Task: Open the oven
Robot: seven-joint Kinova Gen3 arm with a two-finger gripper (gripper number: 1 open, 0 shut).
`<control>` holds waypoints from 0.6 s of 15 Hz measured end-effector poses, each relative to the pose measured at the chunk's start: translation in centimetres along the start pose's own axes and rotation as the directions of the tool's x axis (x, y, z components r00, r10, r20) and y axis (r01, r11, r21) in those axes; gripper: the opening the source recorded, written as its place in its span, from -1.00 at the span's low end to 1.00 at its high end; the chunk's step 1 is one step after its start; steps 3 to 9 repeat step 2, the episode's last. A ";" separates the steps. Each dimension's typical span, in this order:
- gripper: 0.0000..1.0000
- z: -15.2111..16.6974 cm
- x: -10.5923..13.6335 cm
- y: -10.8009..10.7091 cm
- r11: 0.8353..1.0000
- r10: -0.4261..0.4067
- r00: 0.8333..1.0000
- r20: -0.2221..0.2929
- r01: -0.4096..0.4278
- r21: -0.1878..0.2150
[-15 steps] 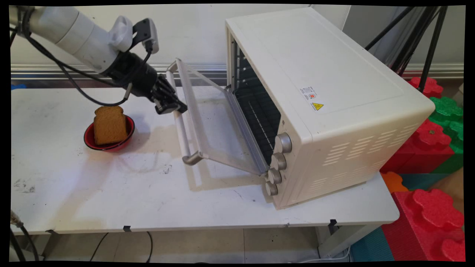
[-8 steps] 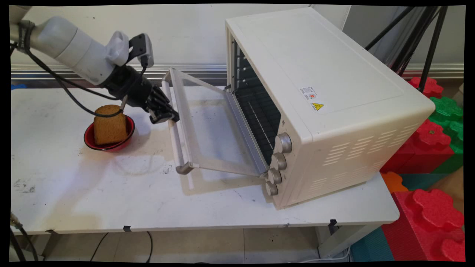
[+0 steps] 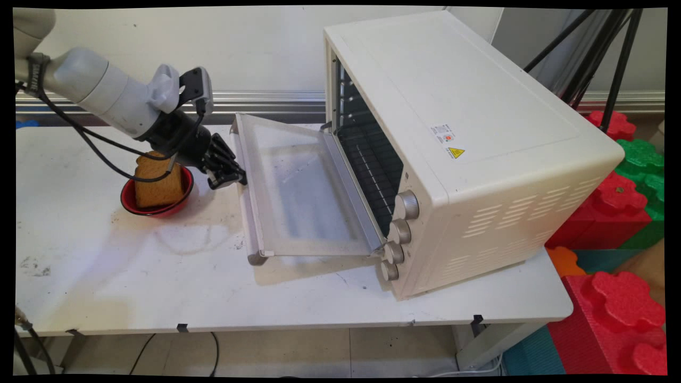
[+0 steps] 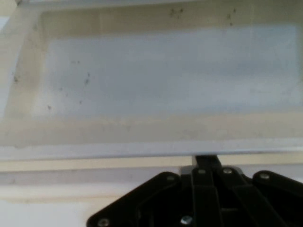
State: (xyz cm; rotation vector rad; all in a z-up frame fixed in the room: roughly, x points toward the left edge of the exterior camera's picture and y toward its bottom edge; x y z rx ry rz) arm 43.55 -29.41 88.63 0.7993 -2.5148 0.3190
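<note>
A cream toaster oven (image 3: 468,133) stands on the right half of the white table (image 3: 133,282). Its glass door (image 3: 303,191) hangs open, nearly level, showing the dark racks inside. My gripper (image 3: 237,178) is at the door's outer edge, shut on the door handle (image 3: 247,223), a pale bar along that edge. The hand view looks across the door glass (image 4: 165,71), and the handle (image 4: 94,151) crosses just above the black linkage, where the gripper (image 4: 206,161) is pinched together. A slice of brown bread (image 3: 154,183) stands in a red bowl (image 3: 159,210) just left of the hand.
Several knobs (image 3: 399,234) line the oven's front right corner. Red and green foam blocks (image 3: 622,197) are stacked beyond the table's right end. Black tripod legs (image 3: 612,53) stand behind the oven. A black cable (image 3: 96,143) hangs from the arm over the bowl.
The oven door has swung down from about half open to nearly level. The gripper moved down and left with the handle, closer to the bowl.
</note>
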 end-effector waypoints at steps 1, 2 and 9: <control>-1.00 0.0 -0.2 0.0 1.000 0.000 1.000 0.000 0.000 0.001; -1.00 0.1 -0.4 0.0 1.000 -0.001 1.000 0.001 0.001 0.002; -1.00 0.1 -0.4 0.0 1.000 -0.001 1.000 0.001 0.001 0.002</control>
